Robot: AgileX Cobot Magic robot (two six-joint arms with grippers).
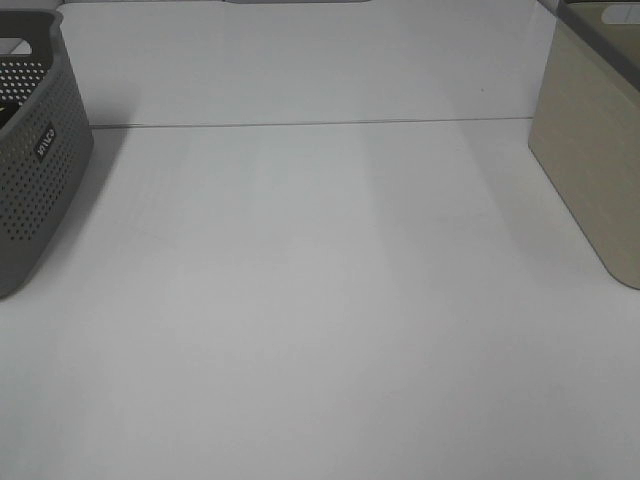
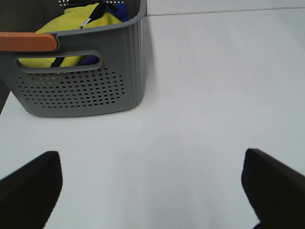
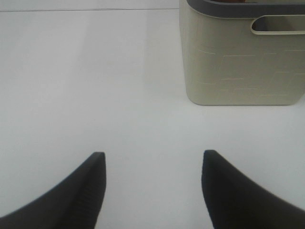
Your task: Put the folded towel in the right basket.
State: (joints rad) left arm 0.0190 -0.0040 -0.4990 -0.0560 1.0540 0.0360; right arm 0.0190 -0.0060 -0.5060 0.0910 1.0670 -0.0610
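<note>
A grey perforated basket [image 1: 35, 160] stands at the left edge of the white table; the left wrist view shows it [image 2: 81, 86] holding yellow and blue-purple cloth [image 2: 71, 24]. A beige basket with a grey rim [image 1: 590, 150] stands at the right edge and shows in the right wrist view [image 3: 243, 57]. No folded towel lies on the table. My left gripper [image 2: 152, 191] is open and empty above bare table, short of the grey basket. My right gripper [image 3: 152, 186] is open and empty, short of the beige basket. Neither gripper shows in the exterior high view.
An orange-brown strip [image 2: 28, 42] lies along the grey basket's rim. A seam [image 1: 320, 122] runs across the white table [image 1: 320, 300] at the back.
</note>
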